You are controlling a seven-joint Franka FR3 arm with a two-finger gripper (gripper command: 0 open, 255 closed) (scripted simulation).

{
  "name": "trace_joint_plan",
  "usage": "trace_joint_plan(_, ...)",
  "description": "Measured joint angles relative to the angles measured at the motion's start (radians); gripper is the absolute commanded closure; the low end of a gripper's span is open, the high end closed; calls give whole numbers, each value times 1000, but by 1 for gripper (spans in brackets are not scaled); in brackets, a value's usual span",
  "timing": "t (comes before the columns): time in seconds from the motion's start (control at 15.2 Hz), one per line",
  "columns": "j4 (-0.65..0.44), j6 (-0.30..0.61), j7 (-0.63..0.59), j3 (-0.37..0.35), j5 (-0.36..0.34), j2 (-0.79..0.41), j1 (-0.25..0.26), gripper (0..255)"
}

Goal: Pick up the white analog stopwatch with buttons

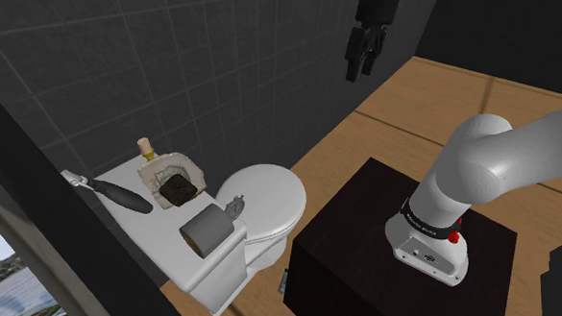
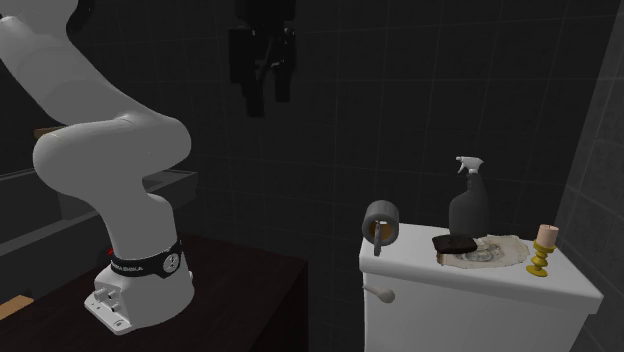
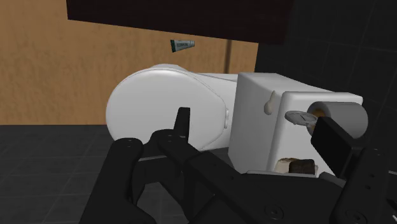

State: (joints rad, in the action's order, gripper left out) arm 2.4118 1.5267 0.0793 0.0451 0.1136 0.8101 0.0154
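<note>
The all-black two-finger gripper (image 1: 361, 67) hangs high in the air in front of the dark grey tiled wall, and its fingers (image 2: 252, 90) stand apart, released, with nothing between them.

The small grey-white round stopwatch with a stem (image 1: 234, 206) lies far below, on top of the white toilet tank (image 1: 212, 280). It sits at the edge nearest the closed white toilet lid (image 1: 268, 195), just beside a dark grey cylinder lying on its side (image 1: 204, 231). In the wrist view the stopwatch (image 3: 298, 117) shows in the gap between the two fingertips (image 3: 183, 118), nearer one of them, yet well beyond both and touched by neither. From the second exterior view the cylinder (image 2: 382, 222) covers the spot where the stopwatch lies, so it cannot be made out there.

Further along the tank top are a dark brown block on a crumpled pale cloth (image 1: 177, 187), a dark spray bottle with a pale trigger (image 2: 470, 200) and a pale candle in a yellow holder (image 2: 541, 250).

The white arm rises from the dark box stand (image 1: 363, 242), which sits on the wooden floor (image 1: 416, 99) beside the toilet.
</note>
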Motion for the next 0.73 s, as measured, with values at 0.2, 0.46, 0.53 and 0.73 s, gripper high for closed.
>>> trace_joint_plan(0.2,37,43,-17,-21,14,8,6,0)
trace_joint_plan(0.46,144,182,-78,-96,66,26,32,0)
trace_joint_plan(0.53,169,228,-91,-117,80,16,39,0)
trace_joint_plan(0.73,222,333,-140,-179,120,7,62,0)
